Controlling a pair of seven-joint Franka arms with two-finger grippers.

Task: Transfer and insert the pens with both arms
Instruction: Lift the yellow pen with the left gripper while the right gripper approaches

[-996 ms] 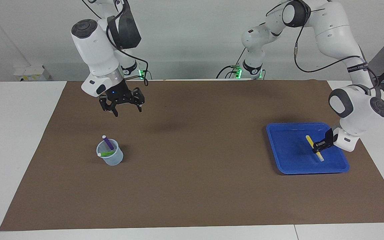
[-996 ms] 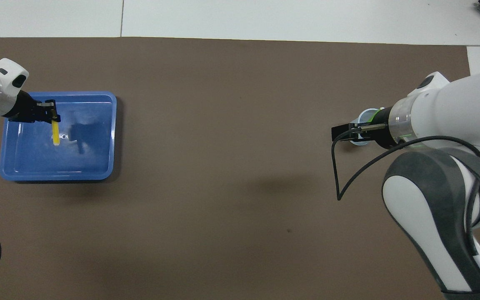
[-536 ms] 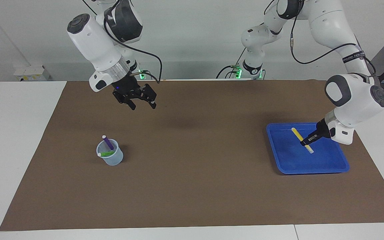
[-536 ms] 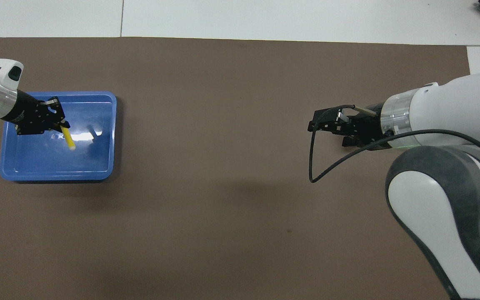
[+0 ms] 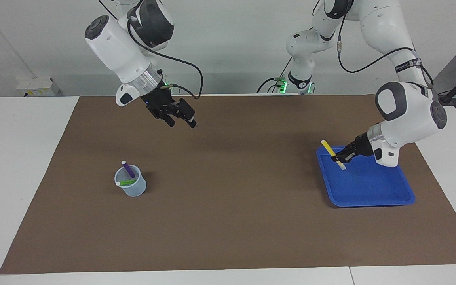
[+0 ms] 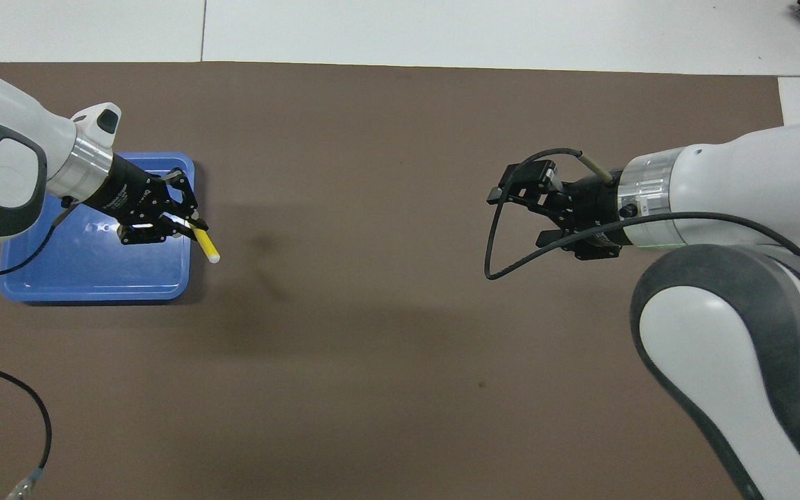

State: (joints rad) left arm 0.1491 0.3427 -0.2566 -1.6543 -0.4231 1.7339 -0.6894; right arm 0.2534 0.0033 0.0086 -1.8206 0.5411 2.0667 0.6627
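Note:
My left gripper [image 5: 339, 158] is shut on the yellow pen [image 5: 328, 148] and holds it tilted in the air over the blue tray's [image 5: 370, 190] edge that faces the table's middle. In the overhead view the left gripper [image 6: 181, 226] holds the yellow pen [image 6: 204, 244] with its tip past the tray [image 6: 94, 278] rim. The purple pen [image 5: 128, 169] and green pen [image 5: 127, 182] stand in a clear cup [image 5: 133, 189] toward the right arm's end. My right gripper [image 5: 182, 124] is open and empty, raised over the mat; it also shows in the overhead view [image 6: 517, 219]. The right arm hides the cup in the overhead view.
A brown mat [image 5: 228, 221] covers most of the white table. The tray holds nothing else. A black cable [image 6: 494, 250] loops from the right wrist.
My left gripper lifted the yellow pen off the tray floor and carried it toward the table's middle. My right gripper rose from above the cup and swung toward the middle too.

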